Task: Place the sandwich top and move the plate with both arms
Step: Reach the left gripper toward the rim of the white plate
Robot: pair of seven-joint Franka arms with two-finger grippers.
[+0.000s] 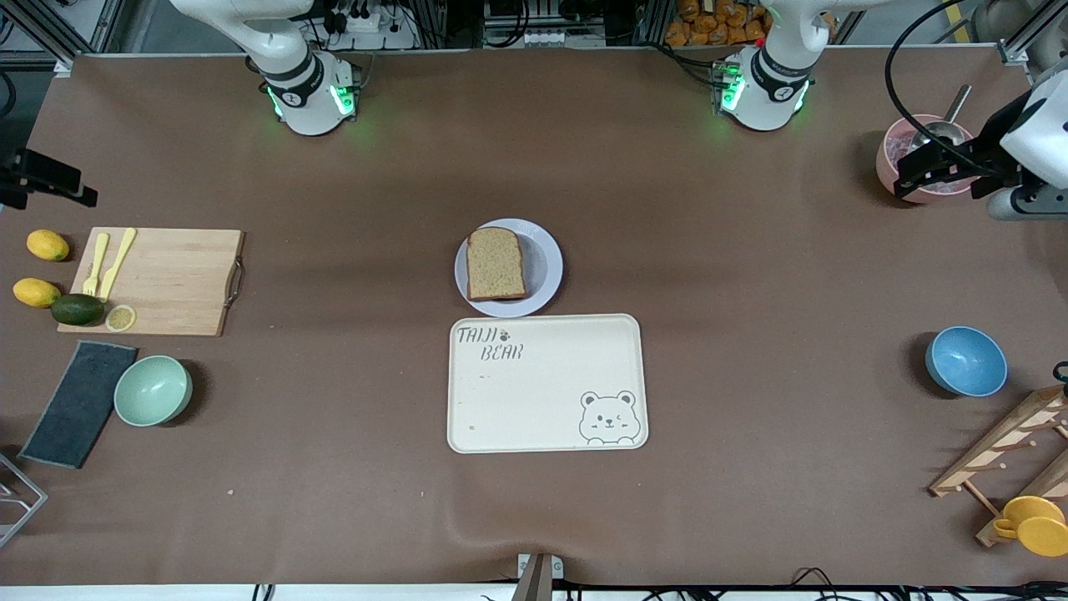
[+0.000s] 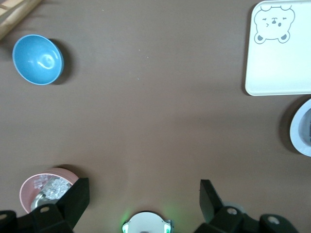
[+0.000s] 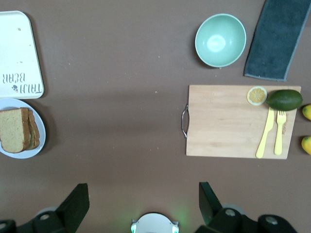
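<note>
Sandwich top (image 1: 496, 264) already on the plate (image 1: 542, 259), mid-tabletop beside the tray (image 1: 546, 384).
Both grippers hang well apart from it, jaws spread: left gripper (image 2: 141, 201) over the pink bowl (image 1: 909, 171), right gripper (image 3: 141, 201) near the cutting board (image 3: 228, 121). The plate looks rigid and slick, best pinched at opposite rims; the bread is soft.

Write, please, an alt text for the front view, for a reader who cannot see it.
A slice of bread lies on a small round plate at the middle of a brown table, with a cream tray just nearer the camera. The left gripper hangs open over a pink bowl; the right gripper is at the far left edge.
</note>
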